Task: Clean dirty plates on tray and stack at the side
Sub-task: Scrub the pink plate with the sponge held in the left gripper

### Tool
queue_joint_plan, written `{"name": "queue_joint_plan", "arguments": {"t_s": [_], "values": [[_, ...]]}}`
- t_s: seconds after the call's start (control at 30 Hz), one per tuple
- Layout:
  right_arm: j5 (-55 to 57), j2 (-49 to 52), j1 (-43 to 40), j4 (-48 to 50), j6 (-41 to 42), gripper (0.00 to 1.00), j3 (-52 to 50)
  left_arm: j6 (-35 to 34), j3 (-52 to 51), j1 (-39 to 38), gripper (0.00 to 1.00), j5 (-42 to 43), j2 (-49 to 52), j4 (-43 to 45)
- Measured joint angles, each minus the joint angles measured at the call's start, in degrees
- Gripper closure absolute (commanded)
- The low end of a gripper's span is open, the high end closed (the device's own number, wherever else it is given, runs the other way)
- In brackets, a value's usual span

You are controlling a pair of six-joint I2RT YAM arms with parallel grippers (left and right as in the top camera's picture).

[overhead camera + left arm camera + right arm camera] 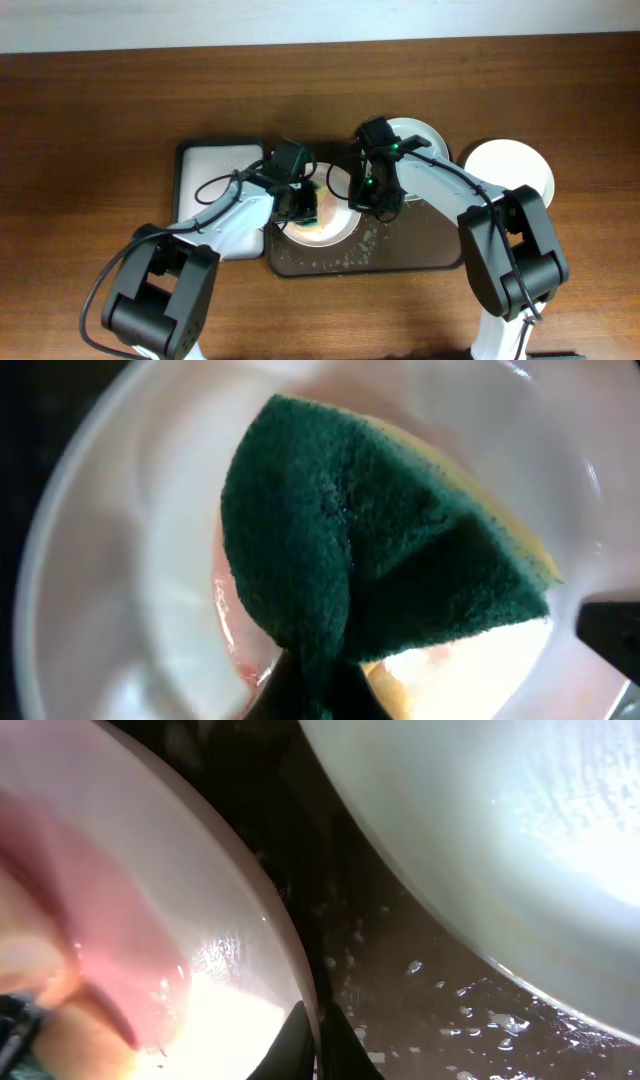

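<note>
Your left gripper [304,207]: clamped on dark-green, yellow-backed sponge [380,550], pressed against round white plate [120,560].
Your right gripper [320,1045]: pinching that plate's rim.

Nothing can be read in any of the views. The dirty plate [335,230], the green sponge [380,540], the brown tray [410,258], the white tray [205,165] and the white plate [510,165] at the side all show plain surfaces. No writing, label, brand, number or sign is legible on them.
</note>
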Motion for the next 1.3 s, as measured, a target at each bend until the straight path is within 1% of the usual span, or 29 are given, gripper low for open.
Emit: {"name": "queue_joint_plan", "arguments": {"t_s": [0.07,0.17,0.3,0.4,0.5,0.57,0.7,0.83,0.9,0.97,1.03,1.1,1.2,1.27,1.3], "values": [[0.0,0.0,0.0,0.0,0.0,0.95,0.0,0.5,1.2,0.4,1.00,-0.8,-0.4,-2.1],[0.0,0.0,0.0,0.0,0.0,0.96,0.0,1.1,1.5,1.0,1.00,-1.9,-3.0,-3.0],[0.0,0.0,0.0,0.0,0.0,0.95,0.0,-2.2,1.7,0.9,1.00,-0.4,-3.7,-3.0],[0.0,0.0,0.0,0.0,0.0,0.96,0.0,-4.9,0.2,-0.8,1.00,0.2,-3.7,-0.2],[0.0,0.0,0.0,-0.1,0.0,0.96,0.0,-7.2,-2.0,-5.3,1.00,0.1,-3.7,4.6],[0.0,0.0,0.0,-0.2,0.0,0.96,0.0,-8.1,-2.2,-6.9,1.00,-0.6,-3.3,6.3],[0.1,0.0,0.0,-0.5,0.0,0.96,0.0,-9.3,-2.2,-8.9,1.00,-6.8,-1.3,6.4],[0.1,0.0,0.0,-0.5,-0.2,0.95,0.0,-9.4,-2.2,-9.2,1.00,-16.9,-1.3,4.5],[0.1,0.0,0.0,-0.6,-0.2,0.96,0.0,-8.9,-2.2,-9.0,1.00,-19.8,-1.3,4.4],[0.1,0.0,0.0,-0.6,-0.2,0.95,0.0,-8.0,-2.2,-8.0,1.00,-20.5,-1.2,4.3],[0.0,0.0,0.0,-0.5,-0.2,0.95,0.0,-3.2,-0.8,-5.3,1.00,-18.9,-1.0,3.1],[0.0,0.0,0.0,-0.5,-0.2,0.95,0.0,0.8,2.9,-2.8,1.00,-15.7,-0.3,-0.9],[0.1,0.0,0.0,-0.8,-0.2,0.95,0.1,2.9,10.4,-1.0,1.00,-13.8,-0.3,-7.3],[0.1,0.0,0.0,-0.8,-0.2,0.95,0.1,3.1,12.2,-0.9,1.00,-13.5,-0.8,-8.9],[0.1,0.0,0.0,-0.8,-0.2,0.89,0.1,3.3,12.3,-0.8,1.00,-13.4,-2.1,-9.9]]}}
